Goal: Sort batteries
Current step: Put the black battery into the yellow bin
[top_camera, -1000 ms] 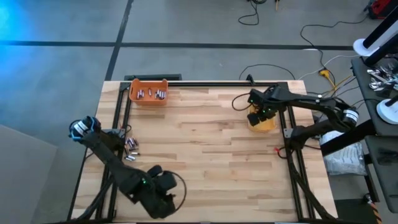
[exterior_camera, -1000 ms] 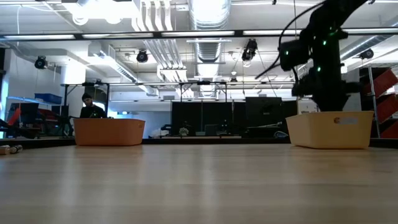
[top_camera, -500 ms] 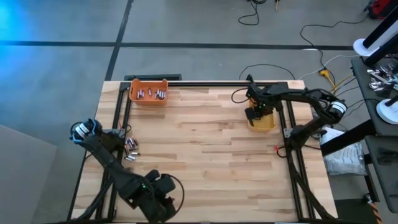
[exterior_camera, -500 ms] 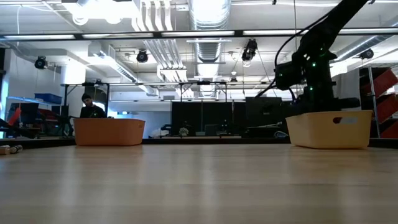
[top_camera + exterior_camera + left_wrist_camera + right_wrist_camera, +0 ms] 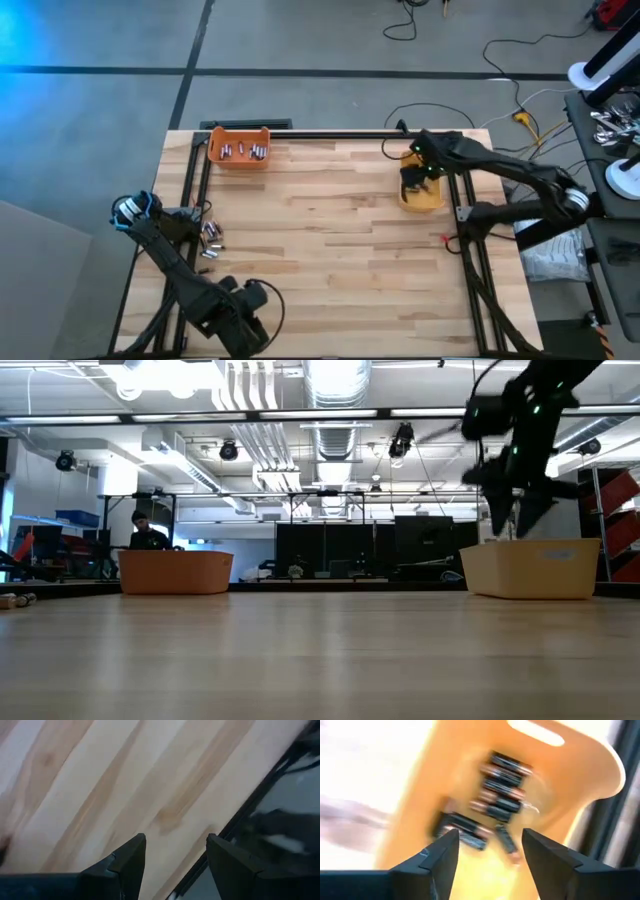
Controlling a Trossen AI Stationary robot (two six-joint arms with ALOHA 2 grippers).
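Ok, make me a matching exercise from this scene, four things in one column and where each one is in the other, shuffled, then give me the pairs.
Things:
1. orange bin
2. yellow bin
3. loose batteries
4. left end effector

Places:
A. on the bare wood near the table's left edge
B. under the right end effector, dark batteries inside
C. far left corner of the table, batteries inside
D. open, over the wood at the table's near edge

Pairs: 1-C, 2-B, 3-A, 4-D
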